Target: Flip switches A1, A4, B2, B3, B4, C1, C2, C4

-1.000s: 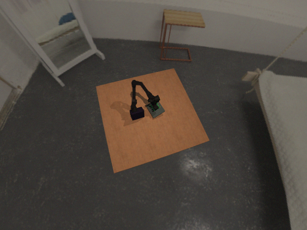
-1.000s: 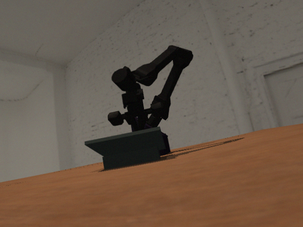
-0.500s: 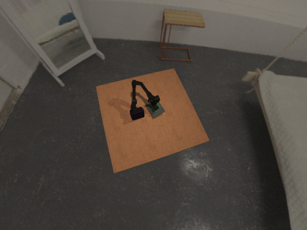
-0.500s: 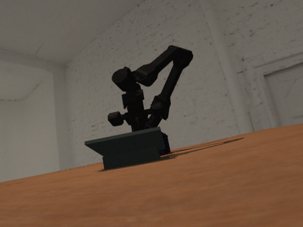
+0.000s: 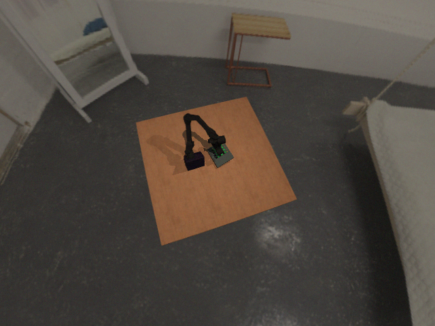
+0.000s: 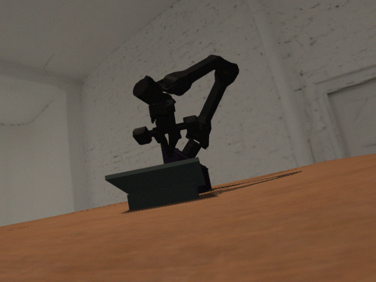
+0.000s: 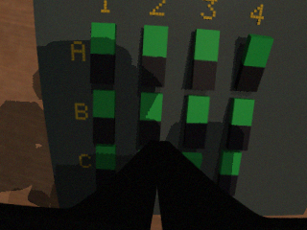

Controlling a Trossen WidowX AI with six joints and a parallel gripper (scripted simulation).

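Note:
The grey-green switch panel (image 5: 224, 160) (image 6: 164, 185) (image 7: 278, 187) carries rocker switches with a green far half and a dark near half. My gripper (image 5: 220, 154) (image 6: 170, 155) (image 7: 157, 149) is shut and empty, its tips over the panel, near the dark end of B2 (image 7: 151, 106) in the wrist view. The fingers hide C2 and part of C3 (image 7: 193, 159). Row A shows whole: A1 (image 7: 103, 38), A2 (image 7: 155, 40), A3 (image 7: 206, 44) and A4 (image 7: 258, 50), which looks slanted. B1 (image 7: 104, 103), B3 (image 7: 198, 109), B4 (image 7: 243, 111), C1 (image 7: 106, 156) and C4 (image 7: 230, 163) also show. I cannot tell each switch's raised end surely.
The arm's dark base box (image 5: 194, 161) stands beside the panel on the wooden board (image 5: 224, 200) (image 6: 242, 237). The arm's shadow falls across the panel's left part. A small side table (image 5: 259, 26), a mirror (image 5: 88, 63) and a bed (image 5: 404, 168) stand off the board.

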